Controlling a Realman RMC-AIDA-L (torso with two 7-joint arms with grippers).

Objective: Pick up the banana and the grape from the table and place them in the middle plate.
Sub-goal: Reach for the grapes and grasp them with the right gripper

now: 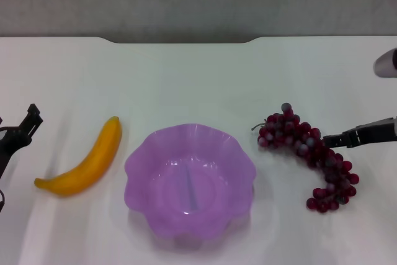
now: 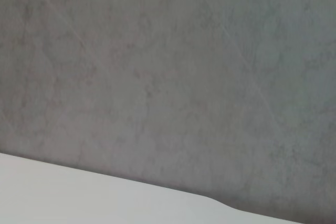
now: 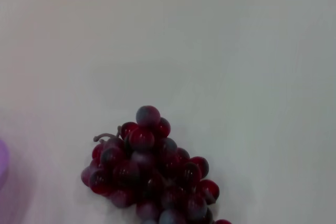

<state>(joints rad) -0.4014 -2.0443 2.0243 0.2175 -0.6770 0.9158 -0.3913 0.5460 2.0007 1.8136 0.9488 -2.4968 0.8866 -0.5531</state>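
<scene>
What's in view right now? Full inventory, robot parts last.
banana: 1, yellow-orange, on the table left of the plate, not touching it
grape: 1 bunch, dark red-purple, on the table right of the plate
middle plate: 1, translucent purple, centre front, nothing in it
table: 1, white, notched far edge
wall: grey, behind the table
left claw: 1, black, at the left edge, away from the banana
right claw: 1, black, reaching in from the right, tip at the grape bunch
</scene>
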